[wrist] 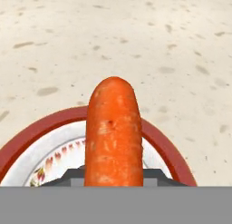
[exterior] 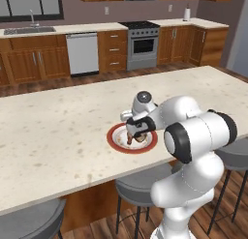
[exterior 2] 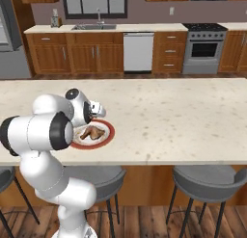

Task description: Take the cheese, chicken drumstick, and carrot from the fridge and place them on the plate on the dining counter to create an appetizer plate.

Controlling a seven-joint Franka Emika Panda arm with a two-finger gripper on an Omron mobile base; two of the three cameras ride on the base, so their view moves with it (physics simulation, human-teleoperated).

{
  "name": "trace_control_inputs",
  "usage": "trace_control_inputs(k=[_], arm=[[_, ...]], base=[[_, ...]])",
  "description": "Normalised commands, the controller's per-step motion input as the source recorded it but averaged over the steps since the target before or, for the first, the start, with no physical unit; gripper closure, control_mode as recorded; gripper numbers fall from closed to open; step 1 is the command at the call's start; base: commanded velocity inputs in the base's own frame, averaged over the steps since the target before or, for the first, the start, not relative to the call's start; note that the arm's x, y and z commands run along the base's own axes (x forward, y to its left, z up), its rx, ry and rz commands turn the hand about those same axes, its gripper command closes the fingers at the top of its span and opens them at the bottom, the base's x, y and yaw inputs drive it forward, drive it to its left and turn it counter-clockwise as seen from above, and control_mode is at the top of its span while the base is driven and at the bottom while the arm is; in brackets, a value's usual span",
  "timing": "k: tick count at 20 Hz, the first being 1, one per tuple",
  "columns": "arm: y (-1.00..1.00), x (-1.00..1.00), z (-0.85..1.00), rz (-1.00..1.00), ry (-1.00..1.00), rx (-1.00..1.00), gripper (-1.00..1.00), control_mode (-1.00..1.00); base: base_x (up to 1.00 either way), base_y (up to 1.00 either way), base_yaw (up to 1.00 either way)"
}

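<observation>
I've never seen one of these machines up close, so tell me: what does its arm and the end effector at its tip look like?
The arm is built from rounded, glossy white segments joined by dark grey bands, with a dark circular cap on an upper joint. No cables show. The end effector is a small dark grey part on a white wrist; its two fingers are short, blocky and dark grey.

Plate (exterior: 116,139) on dining counter (exterior: 58,131) near front edge, drumstick (exterior 2: 93,132) on it, carrot (wrist: 114,132) above plate.
</observation>
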Motion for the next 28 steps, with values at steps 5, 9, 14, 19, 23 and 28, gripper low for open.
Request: trace_control_inputs(k=[5,9,14,19,23,28], arm=[[0.15,0.35,0.0,0.0,0.0,0.0,1.0,-1.0],[0.27,0.06,0.0,0.0,0.06,0.0,1.0,-1.0],[0.46,-0.06,-0.05,0.0,0.04,0.01,1.0,-1.0],[0.29,-0.23,-0.11,-0.04,0.02,0.08,1.0,-1.0],[0.05,-0.46,-0.34,-0.07,0.05,0.1,1.0,-1.0],[0.0,-0.16,-0.27,-0.1,0.11,0.09,1.0,-1.0]], base=[[0.14,0.04,0.0],[0.0,0.0,0.0],[0.0,0.0,0.0],[0.0,0.0,0.0],[0.0,0.0,0.0],[0.0,0.0,0.0]])
